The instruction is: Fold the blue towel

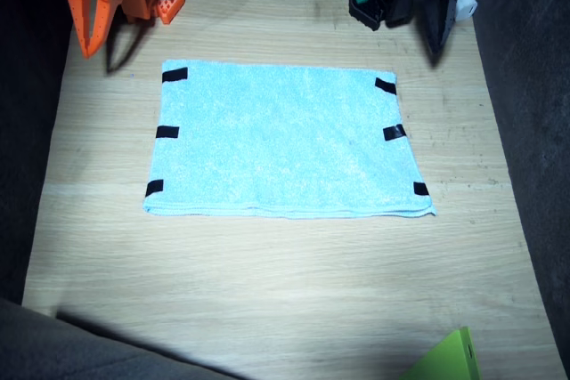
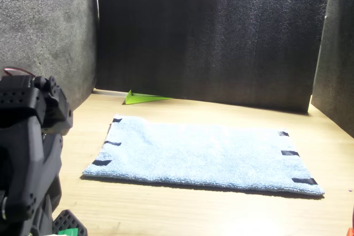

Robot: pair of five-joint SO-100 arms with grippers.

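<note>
Fixed view first: blue towel point(image 1: 285, 140) lies flat mid-bench point(image 1: 267, 291), looks doubled over, with a layered edge along its near side. Black tape marks point(image 1: 167, 132) sit on both short edges, three per side. Your right arm is the orange one, parked at the far edge, its tool point(image 1: 89, 15) hanging clear of the towel with the fingers a little apart, holding nothing. Your left arm is the black one, also at the far edge; its tool point(image 1: 438, 28) points down just past the towel's far corner, not touching it, and you can't tell from this angle whether the fingers are spread or closed. A lime-green flat piece point(image 1: 450, 358) pokes in at the near edge, well apart from the towel.

Front view: towel point(image 2: 204, 156) seen from the other side, flat on the bench point(image 2: 166, 208), tape marks point(image 2: 289, 152) showing at both ends. The green piece point(image 2: 145, 98) lies beyond it by the dark back wall point(image 2: 210, 31). Your left arm's black body point(image 2: 27, 153) fills the near corner, its tool partly in frame at the bottom edge. Right arm barely shows.
</note>
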